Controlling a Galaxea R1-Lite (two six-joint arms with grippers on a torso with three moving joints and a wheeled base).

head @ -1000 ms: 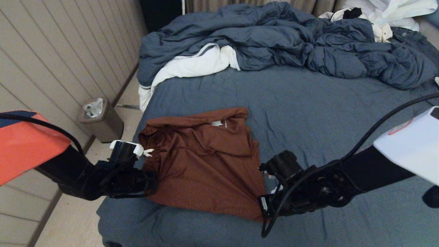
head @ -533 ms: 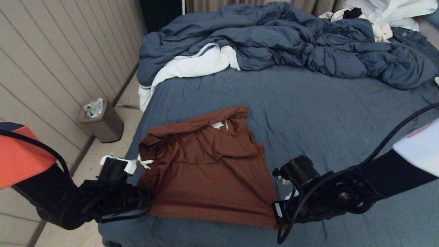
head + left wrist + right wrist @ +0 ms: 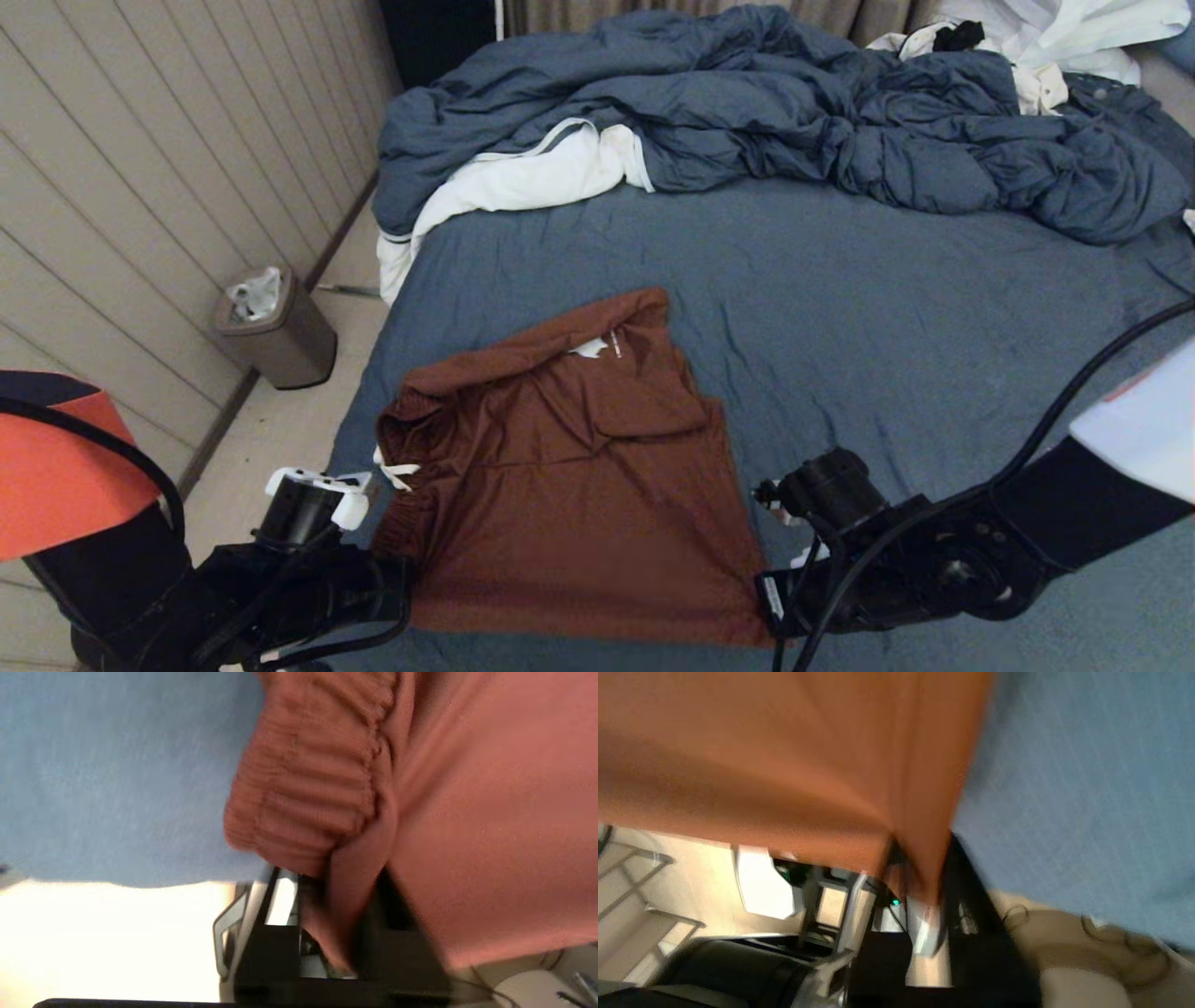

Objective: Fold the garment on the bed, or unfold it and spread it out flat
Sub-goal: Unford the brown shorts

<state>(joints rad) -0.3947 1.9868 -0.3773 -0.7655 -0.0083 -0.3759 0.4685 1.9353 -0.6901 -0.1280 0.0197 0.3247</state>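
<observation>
Both grippers sit at the near edge of the large bed with its wrinkled slate-blue sheet. At the left, the left gripper has a fold of the rust-brown shorts between slightly parted fingers, beside the ribbed waistband and white drawstring. At the right, the right gripper likewise has the hem corner between barely parted fingers. Beyond lies a rumpled blue duvet.

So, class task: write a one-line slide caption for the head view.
Rust-brown shorts lie on the blue bed, left tool and right tool at their near corners.
</observation>
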